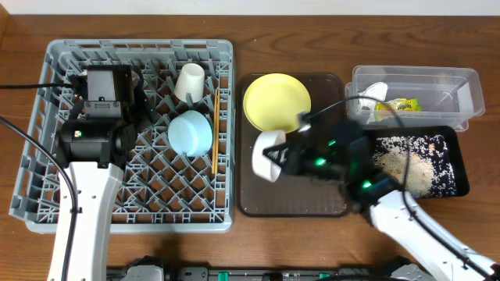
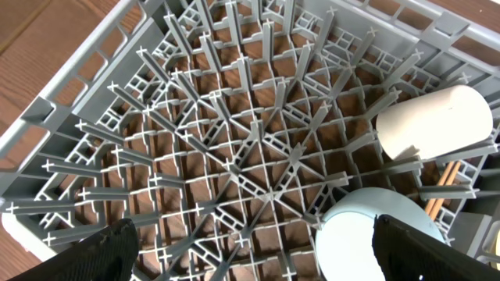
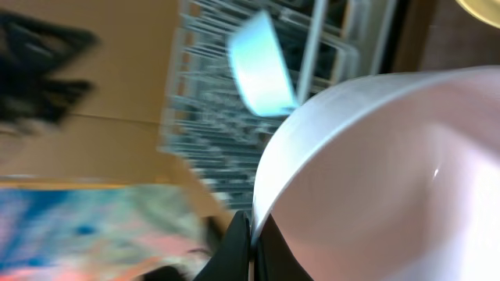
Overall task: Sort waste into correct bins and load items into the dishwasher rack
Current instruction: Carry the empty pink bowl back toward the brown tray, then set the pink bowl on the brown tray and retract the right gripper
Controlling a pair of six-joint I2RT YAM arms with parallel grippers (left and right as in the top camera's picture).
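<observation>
My right gripper (image 1: pixel 285 154) is shut on the rim of the small white bowl (image 1: pixel 269 154), held tilted above the brown tray; the bowl fills the right wrist view (image 3: pixel 375 172). The grey dishwasher rack (image 1: pixel 47 94) holds the cream cup (image 1: pixel 190 81), the light blue bowl (image 1: pixel 191 132) and the wooden chopsticks (image 1: pixel 216 129). My left gripper (image 2: pixel 250 257) is open and empty over the rack's upper left. The yellow plate (image 1: pixel 276 101) lies on the brown tray. The clear tub (image 1: pixel 414 80) holds the white tissue (image 1: pixel 376 91) and green-and-yellow wrapper (image 1: pixel 405 104). The black tray (image 1: pixel 457 168) holds beige crumbs (image 1: pixel 406 168).
The brown serving tray (image 1: pixel 293 199) sits between the rack and the bins. The left arm's body covers part of the rack's left side. Black cables run over the rack's left and across the clear tub.
</observation>
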